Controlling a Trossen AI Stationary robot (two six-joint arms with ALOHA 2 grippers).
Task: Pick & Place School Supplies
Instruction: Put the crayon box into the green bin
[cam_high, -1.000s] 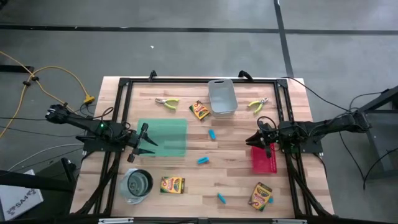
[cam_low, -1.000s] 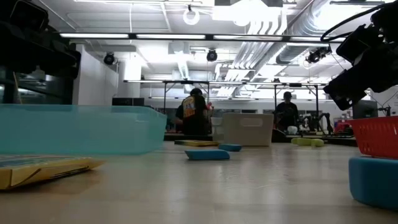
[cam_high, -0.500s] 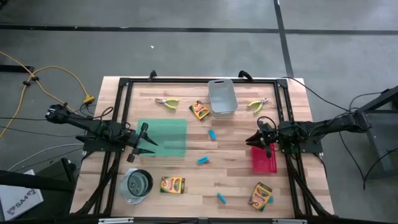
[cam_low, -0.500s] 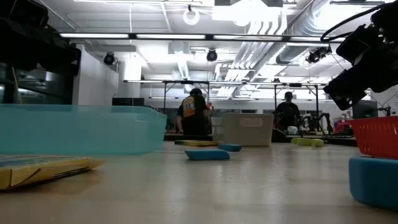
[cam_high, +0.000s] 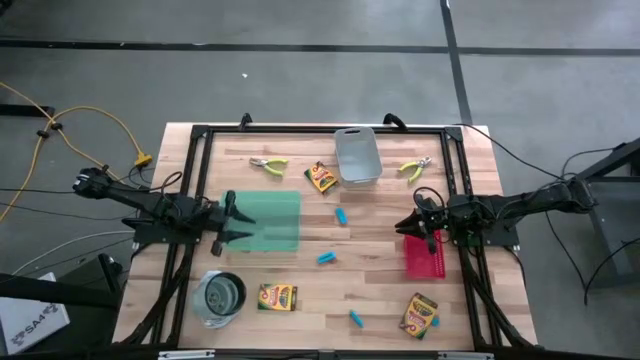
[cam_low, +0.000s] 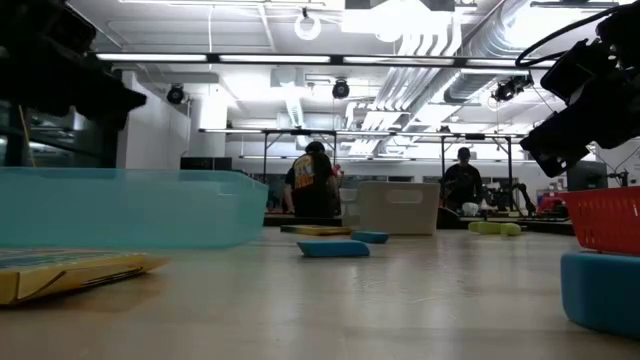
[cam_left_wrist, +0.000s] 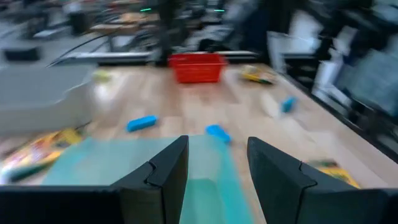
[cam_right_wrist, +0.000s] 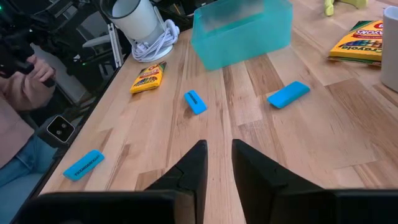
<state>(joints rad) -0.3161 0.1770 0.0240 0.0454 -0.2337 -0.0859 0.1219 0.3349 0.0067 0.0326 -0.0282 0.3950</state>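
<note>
Since the earlier frame, our left end effector (cam_high: 226, 222), fingers released, is shifting over the green container (cam_high: 268, 220); right end effector (cam_high: 409, 228), narrowly parted and empty, is idling. Crayon boxes (cam_high: 277, 297) and blue blocks (cam_high: 327, 258) are lying untouched on the table (cam_high: 375, 275).

Overhead count, wooden table (cam_high: 300, 300): three crayon boxes, one near grey bin (cam_high: 321, 177), one beside white lamp (cam_high: 277, 297), one at right front corner (cam_high: 420, 314). Four light-blue blocks visible: (cam_high: 342, 216), (cam_high: 326, 258), (cam_high: 356, 319). Two plier-like tools, left (cam_high: 267, 163) and right (cam_high: 415, 169) of bin. One grey bin (cam_high: 357, 156), one green container (cam_high: 268, 220), one red tray (cam_high: 428, 257), one white lamp (cam_high: 221, 296). Two robot arms. Two people in background.
</note>
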